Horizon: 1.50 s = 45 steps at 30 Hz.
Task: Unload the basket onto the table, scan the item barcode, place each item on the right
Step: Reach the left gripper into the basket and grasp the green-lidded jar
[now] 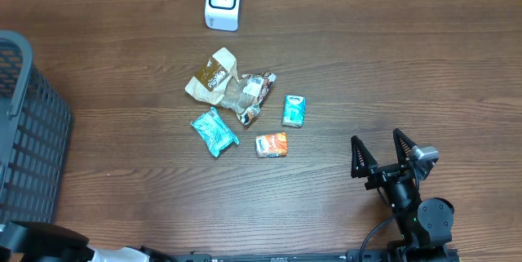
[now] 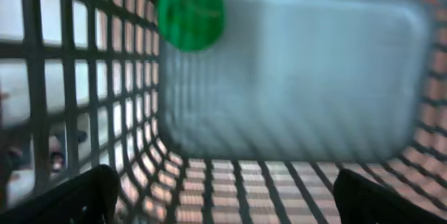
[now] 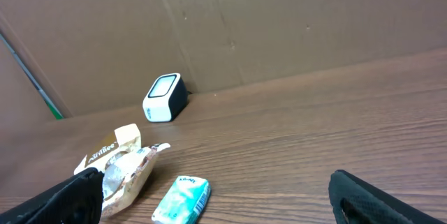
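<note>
Items for scanning: five small packs lie in a loose cluster at the middle of the counter.
- brown packet touches the clear wrapper, farthest in
- teal carton lies at the right side of the cluster
- teal packet and orange packet lie nearest the near edge

No barcode can be read on any of them. The scanner stands upright at the far edge, well apart from the cluster.

Right fingers: spread wide and empty, by the near edge, right of the cluster.
Left fingers: spread wide and empty, above the open basket at the left edge. A blurred green disc shows inside the basket; I cannot tell what it is.

Risks, as judged:
- A grasp at the two touching packs may lift both.
- Soft film may crumple or slip in the fingers and fold the code out of sight.
- With the code's side unknown, the pack may reach the scanner facing the wrong way.
</note>
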Each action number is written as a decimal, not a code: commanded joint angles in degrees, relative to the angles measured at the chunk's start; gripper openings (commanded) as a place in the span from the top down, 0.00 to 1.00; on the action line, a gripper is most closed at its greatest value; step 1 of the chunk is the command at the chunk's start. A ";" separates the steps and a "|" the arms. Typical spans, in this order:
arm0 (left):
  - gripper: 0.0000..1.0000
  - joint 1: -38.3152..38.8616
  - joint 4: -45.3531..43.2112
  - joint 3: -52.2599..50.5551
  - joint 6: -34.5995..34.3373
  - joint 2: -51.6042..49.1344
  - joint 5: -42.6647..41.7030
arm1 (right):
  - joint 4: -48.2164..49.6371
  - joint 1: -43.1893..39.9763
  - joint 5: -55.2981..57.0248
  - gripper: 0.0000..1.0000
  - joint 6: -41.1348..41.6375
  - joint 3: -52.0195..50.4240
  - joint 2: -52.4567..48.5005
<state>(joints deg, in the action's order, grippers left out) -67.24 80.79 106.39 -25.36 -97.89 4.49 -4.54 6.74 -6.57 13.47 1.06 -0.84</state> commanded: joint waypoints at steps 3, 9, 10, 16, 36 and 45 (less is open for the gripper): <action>0.00 -0.17 -8.26 -6.95 5.03 -0.15 3.80 | 0.26 -0.33 0.48 0.00 -0.04 -0.59 0.57; 0.00 -0.35 -11.28 -8.37 8.63 -3.30 9.62 | 0.26 -0.33 0.48 0.00 -0.02 -0.59 0.57; 0.00 -0.37 -11.67 -8.37 8.66 -4.50 11.17 | 0.26 -0.33 0.48 0.00 -0.02 -0.59 0.57; 0.00 -0.35 -13.29 -8.41 8.66 -10.40 12.85 | 0.26 -0.33 0.48 0.00 -0.02 -0.59 0.57; 0.00 -0.37 -21.55 -8.87 8.50 -13.66 18.58 | 0.26 -0.33 0.48 0.00 -0.04 -0.59 0.57; 0.00 -0.35 -22.43 -8.90 8.66 -17.25 19.02 | 0.26 -0.33 0.48 0.00 -0.02 -0.59 0.57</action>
<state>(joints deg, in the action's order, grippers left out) -67.51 58.63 97.84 -17.58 -113.25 22.00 -4.54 6.72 -6.59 13.47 1.06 -0.84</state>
